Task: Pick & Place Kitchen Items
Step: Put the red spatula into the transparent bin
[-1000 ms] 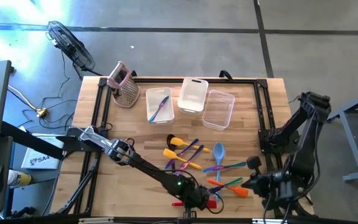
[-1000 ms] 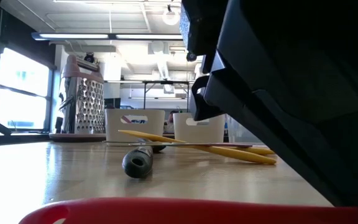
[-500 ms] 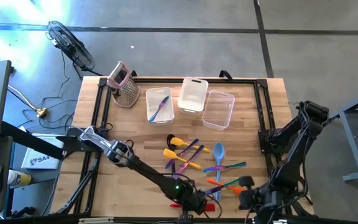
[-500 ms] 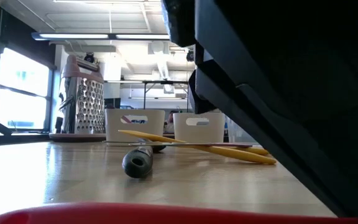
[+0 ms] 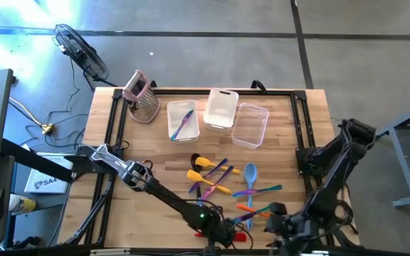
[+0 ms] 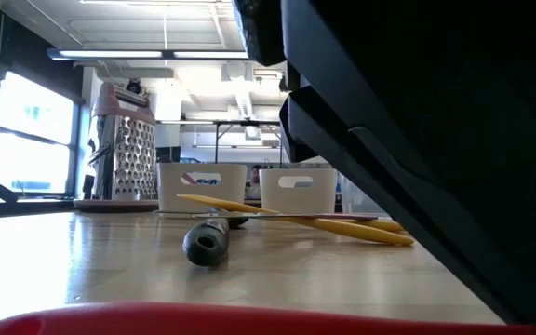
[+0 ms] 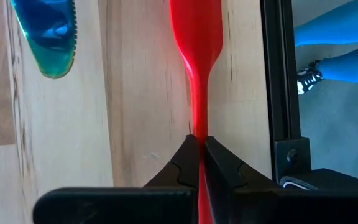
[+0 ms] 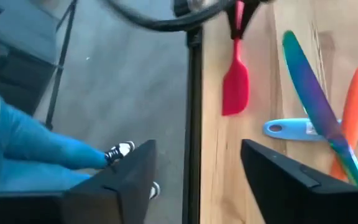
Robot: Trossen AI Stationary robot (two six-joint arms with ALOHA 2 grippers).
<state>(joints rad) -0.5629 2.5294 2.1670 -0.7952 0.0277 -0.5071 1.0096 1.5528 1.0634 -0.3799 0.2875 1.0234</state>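
At the near edge of the bench point(image 5: 119, 213), your left end effector point(image 7: 197, 149) is clenched on the handle of the slim red plastic spatula point(image 7: 196, 37). The spatula's long axis runs straight out from between the fingers, blade away from the wrist, parallel to the black frame rail point(image 7: 277, 74) just beside it. In the low view the same spatula's red handle point(image 6: 249, 318) lies flat across the foreground.

Your right end effector point(image 8: 197, 168) hovers at the same near edge, to the right of the left one, with its fingers spread and nothing between them. From it, the red spatula point(image 8: 235, 87) lies ahead, and the blue-green utensil point(image 8: 319, 106) and orange utensil point(image 8: 353, 106) lie crossed to one side. A person's legs in blue jeans point(image 8: 36, 155) stand on the floor beyond the rail.

Farther in, the rest of the loose coloured utensils point(image 5: 226, 181) are scattered mid-bench, between the two arms.

At the far edge stand three plastic tubs point(image 5: 219, 114), the leftmost already holding one utensil, and the pink-topped metal grater point(image 5: 142, 96). The tubs lie well apart from the held spatula. No readable writing shows on any of it.
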